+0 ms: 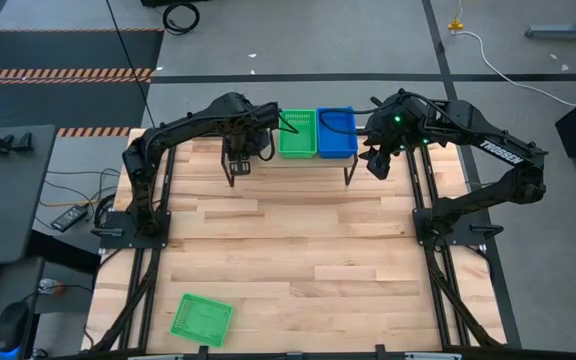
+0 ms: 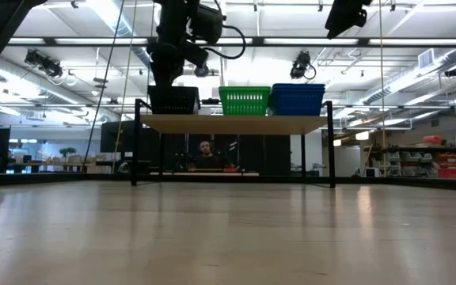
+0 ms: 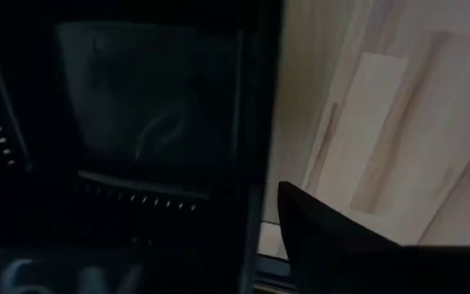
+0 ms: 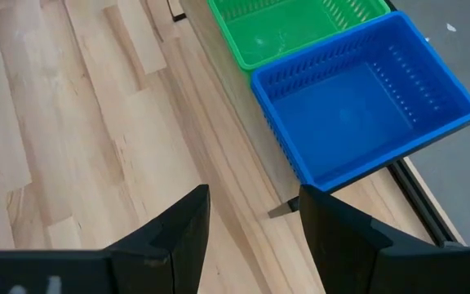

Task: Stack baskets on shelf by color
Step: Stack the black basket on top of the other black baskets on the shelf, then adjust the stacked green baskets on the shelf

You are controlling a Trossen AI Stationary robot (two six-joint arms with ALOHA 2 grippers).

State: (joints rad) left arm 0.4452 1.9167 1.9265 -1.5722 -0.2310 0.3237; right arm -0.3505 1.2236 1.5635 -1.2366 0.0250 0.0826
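- Count from the shelf (image 2: 236, 123): on its top a black basket (image 2: 172, 100) at one end, a green basket (image 1: 297, 134) in the middle, a blue basket (image 1: 336, 133) at the other end — each may be a stack, but how many are nested in each I cannot tell.
- One more bright green basket (image 1: 201, 319) lies alone at the near edge of the table (image 1: 298, 250), well apart from the shelf, turned a little askew.
- The left gripper (image 1: 240, 160) is down at the black end of the shelf; the left part of its wrist view is filled with the dark mesh wall of the black basket, one dark finger (image 3: 325, 237) showing, and whether it grips anything I cannot tell.
- The right gripper (image 4: 251, 220) hovers above the table just off the blue end of the shelf, jaws parted with bare wood between them — nothing held.
- Both arms crowd the shelf from either side; the green and blue baskets touch side by side, uncovered from above.
- Between the shelf and the lone green basket the tabletop is open plank.
- Under the shelf, past its black legs, a person (image 2: 205, 152) sits far off in the room.
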